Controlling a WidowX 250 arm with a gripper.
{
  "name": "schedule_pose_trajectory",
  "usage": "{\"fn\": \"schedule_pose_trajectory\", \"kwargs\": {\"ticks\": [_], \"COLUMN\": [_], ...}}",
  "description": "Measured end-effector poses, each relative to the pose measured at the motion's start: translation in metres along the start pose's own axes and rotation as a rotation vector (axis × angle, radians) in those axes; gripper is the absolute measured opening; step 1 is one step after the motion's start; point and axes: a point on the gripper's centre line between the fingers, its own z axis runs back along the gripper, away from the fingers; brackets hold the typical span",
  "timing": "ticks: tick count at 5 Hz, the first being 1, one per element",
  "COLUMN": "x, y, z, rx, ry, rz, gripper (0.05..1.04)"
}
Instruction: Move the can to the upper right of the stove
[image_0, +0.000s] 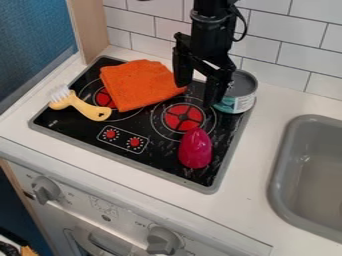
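Right now my gripper (196, 95) is wide open with nothing in it, just beside the tin can (245, 100) at the upper right corner of the stove (75, 127). It looks hard and maybe slippery, so I'd squeeze its round sides.

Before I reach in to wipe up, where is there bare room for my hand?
The broadest patch is the counter between the stove and sink; a smaller one lies between the red dials and pink toy. Back right is crowded by gripper and can, back left by cloth.
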Motion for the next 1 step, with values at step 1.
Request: {"fn": "schedule_pose_trajectory", "kwargs": {"ticks": [1], "x": [-0.0036], "y": [-0.0007], "z": [0.0353], "rx": [0.021], "ry": [-0.062], "rz": [-0.005], "gripper": [1.007]}}
